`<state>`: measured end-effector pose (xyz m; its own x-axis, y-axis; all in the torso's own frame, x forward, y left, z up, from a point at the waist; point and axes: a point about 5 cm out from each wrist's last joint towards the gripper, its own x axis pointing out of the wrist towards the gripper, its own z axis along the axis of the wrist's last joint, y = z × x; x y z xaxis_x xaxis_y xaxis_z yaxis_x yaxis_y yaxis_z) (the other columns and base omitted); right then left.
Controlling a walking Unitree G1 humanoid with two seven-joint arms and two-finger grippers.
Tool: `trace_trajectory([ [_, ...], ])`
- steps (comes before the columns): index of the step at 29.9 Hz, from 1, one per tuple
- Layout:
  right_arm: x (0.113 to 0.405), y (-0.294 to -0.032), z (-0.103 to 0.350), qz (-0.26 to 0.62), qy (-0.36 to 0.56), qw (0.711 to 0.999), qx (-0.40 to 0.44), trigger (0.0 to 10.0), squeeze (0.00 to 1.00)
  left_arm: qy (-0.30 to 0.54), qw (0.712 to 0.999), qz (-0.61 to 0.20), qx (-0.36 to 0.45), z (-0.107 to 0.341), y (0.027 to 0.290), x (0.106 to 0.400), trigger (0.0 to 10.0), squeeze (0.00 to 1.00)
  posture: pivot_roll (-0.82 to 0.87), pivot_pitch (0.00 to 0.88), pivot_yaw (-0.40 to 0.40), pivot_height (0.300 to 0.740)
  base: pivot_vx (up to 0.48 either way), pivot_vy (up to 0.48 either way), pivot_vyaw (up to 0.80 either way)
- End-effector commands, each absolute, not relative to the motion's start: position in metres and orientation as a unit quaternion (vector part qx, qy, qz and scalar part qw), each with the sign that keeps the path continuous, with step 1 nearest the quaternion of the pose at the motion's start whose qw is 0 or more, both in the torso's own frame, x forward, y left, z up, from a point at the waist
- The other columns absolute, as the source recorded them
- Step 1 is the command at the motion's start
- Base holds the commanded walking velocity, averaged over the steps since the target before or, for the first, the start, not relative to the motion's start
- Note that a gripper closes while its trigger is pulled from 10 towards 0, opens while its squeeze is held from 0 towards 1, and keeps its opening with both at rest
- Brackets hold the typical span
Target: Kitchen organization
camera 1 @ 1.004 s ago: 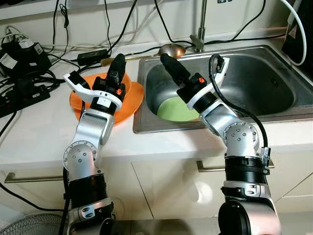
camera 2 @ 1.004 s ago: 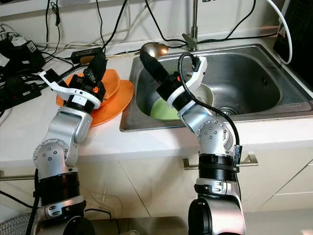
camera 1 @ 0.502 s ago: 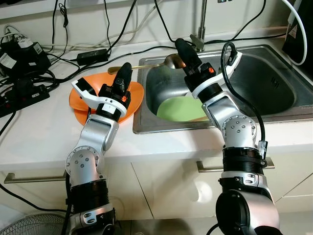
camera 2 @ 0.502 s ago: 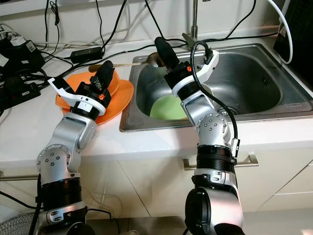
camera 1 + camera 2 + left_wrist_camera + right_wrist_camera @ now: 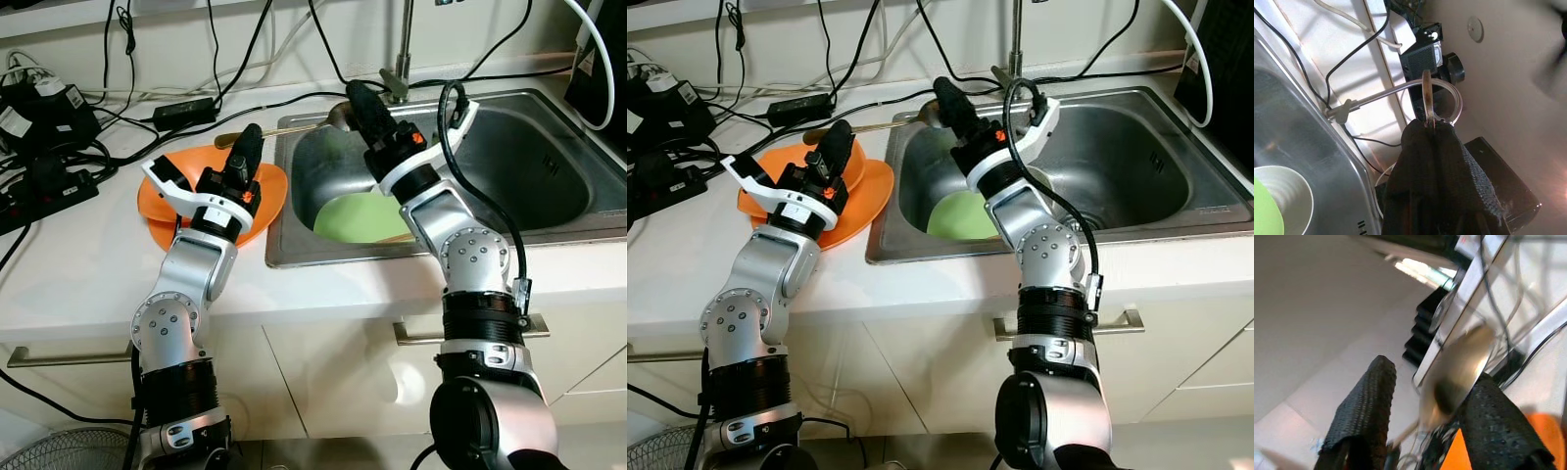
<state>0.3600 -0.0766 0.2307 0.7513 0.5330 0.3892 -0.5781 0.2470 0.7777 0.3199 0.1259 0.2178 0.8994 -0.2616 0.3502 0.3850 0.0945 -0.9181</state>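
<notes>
A metal ladle (image 5: 335, 116) is held in the air by the left gripper, over the sink's back left corner, its bowl near the faucet base and its long brass-coloured handle running off toward the robot's left. The right gripper (image 5: 358, 98) reaches up over that corner of the sink, right at the ladle's bowl. In the right wrist view the two black fingers (image 5: 1367, 406) stand spread apart, with the blurred bowl of the ladle (image 5: 1459, 367) between them; whether a pad touches it cannot be told.

The stainless sink (image 5: 549, 157) holds a light green plate (image 5: 364, 217) on its floor at the left, and a white bowl (image 5: 1043, 184) beside it, partly behind the right arm.

On the counter just left of the sink sits a stack of orange plates (image 5: 265, 201), their edge close to the sink rim. The left gripper (image 5: 247, 149) is raised above these plates, pointing toward the wall. In the left wrist view its fingers (image 5: 1435, 156) are pressed together with the ladle's handle between them, and the curved faucet (image 5: 1400, 90) shows beyond them.

Black cables (image 5: 196, 103) and power adapters (image 5: 44, 113) clutter the back left of the counter.
</notes>
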Motion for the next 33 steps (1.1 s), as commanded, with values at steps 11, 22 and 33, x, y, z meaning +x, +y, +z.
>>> trace_trajectory([
  [11,0.354,-0.063,0.235,0.377,-0.022,0.774,0.509,0.0,0.00,-0.045,0.741,-0.229,-0.629,0.222,0.123,0.319,0.0,0.00,-0.03,0.011,0.144,0.740,0.000,0.000,0.00],
  [22,0.359,-0.071,0.236,0.354,-0.033,0.780,0.515,0.0,0.00,-0.042,0.742,-0.233,-0.627,0.222,0.123,0.317,0.0,0.00,-0.03,0.012,0.144,0.740,0.000,0.000,0.00],
  [33,0.365,-0.078,0.237,0.324,-0.048,0.790,0.518,0.0,0.00,-0.012,0.771,-0.241,-0.590,0.212,0.117,0.314,0.0,0.00,-0.02,0.010,0.141,0.740,0.000,0.000,0.00],
])
